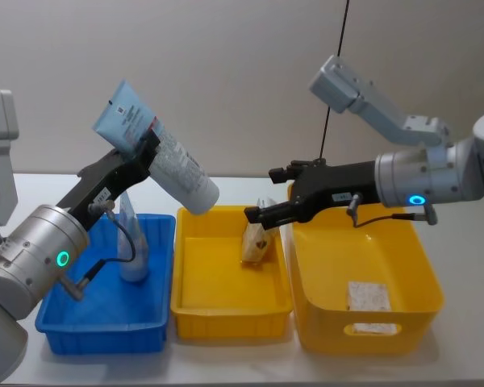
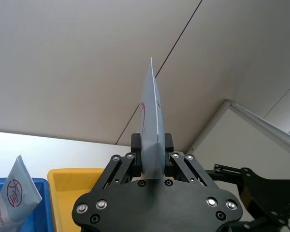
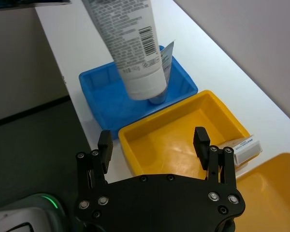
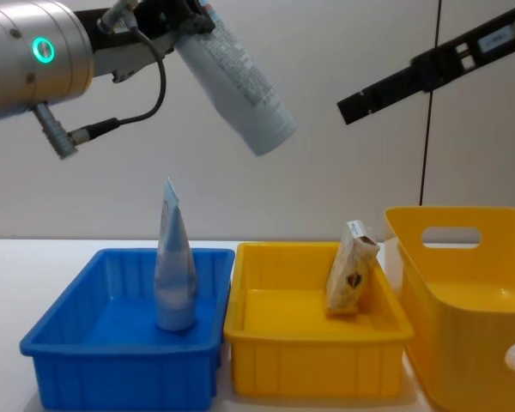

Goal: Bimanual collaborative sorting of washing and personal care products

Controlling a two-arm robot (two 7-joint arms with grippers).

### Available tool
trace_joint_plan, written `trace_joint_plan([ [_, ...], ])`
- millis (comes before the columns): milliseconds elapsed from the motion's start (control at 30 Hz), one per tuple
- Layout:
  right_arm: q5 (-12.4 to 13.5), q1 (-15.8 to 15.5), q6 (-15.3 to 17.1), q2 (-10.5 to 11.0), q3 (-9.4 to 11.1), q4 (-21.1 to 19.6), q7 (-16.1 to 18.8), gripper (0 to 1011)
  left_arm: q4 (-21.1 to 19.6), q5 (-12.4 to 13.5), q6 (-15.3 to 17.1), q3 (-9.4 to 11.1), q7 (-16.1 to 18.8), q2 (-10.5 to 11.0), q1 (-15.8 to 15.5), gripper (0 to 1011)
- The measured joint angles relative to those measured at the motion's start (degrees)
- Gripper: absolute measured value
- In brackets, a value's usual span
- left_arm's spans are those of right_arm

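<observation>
The left arm rises from the near left, its silver wrist with a lit green ring angled up and toward the far right. The left pincer [image 1: 145, 149] is held high, its black fingers clamped on the flattened upper part of a squeeze tube [image 1: 181, 173]. The right arm reaches in from the right with its forearm roughly level and a blue ring lit at the wrist. The right pincer [image 1: 262, 193] points left, its fingers spread apart and gripping nothing.
</observation>
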Motion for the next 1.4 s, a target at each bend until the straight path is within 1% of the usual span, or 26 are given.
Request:
trace_joint_plan([
  [133,0.5,-0.2,1.0,1.4,0.2,-1.6,0.9,1004,0.4,0.1,-0.2,0.3,0.1,0.0,-0.3,222],
  [300,0.2,-0.1,2.0,3.0,0.0,-3.4,0.9,1004,0.5,0.3,-0.5,0.8,0.4,0.3,-0.4,222],
  [467,-1.2,0.4,2.5,4.3,-0.7,-4.8,0.0,1004,0.5,0.7,-0.8,1.2,0.8,0.7,-0.4,222],
  [567,-2.6,0.9,2.7,5.0,-1.5,-5.5,-0.9,1003,0.5,1.0,-1.0,1.5,1.0,1.0,-0.3,222],
  [667,-4.5,1.6,2.8,5.6,-2.6,-6.1,-2.2,1004,0.4,1.1,-1.1,1.7,1.0,1.2,-0.2,222],
  [733,-5.3,2.0,2.8,5.8,-3.2,-6.3,-2.8,1004,0.3,1.2,-1.2,1.8,1.1,1.4,-0.1,222],
  [767,-6.1,2.3,2.8,5.8,-3.7,-6.5,-3.5,1004,0.2,1.2,-1.3,1.9,1.1,1.5,-0.1,222],
  [867,-7.5,2.7,2.6,5.7,-4.5,-6.6,-4.7,1004,0.1,1.2,-1.4,2.1,1.1,1.7,0.0,222],
  [900,-8.3,3.0,2.4,5.5,-4.9,-6.7,-5.5,1004,0.1,1.3,-1.5,2.2,1.2,1.8,0.0,222],
  [1100,-10.2,3.6,1.1,4.2,-5.9,-6.5,-7.8,1004,-0.1,1.3,-1.7,2.5,1.2,2.2,0.2,222],
  [1400,-10.5,4.2,-1.2,2.1,-6.0,-5.4,-9.5,1004,-0.2,1.1,-1.9,2.9,1.4,2.7,0.3,222],
])
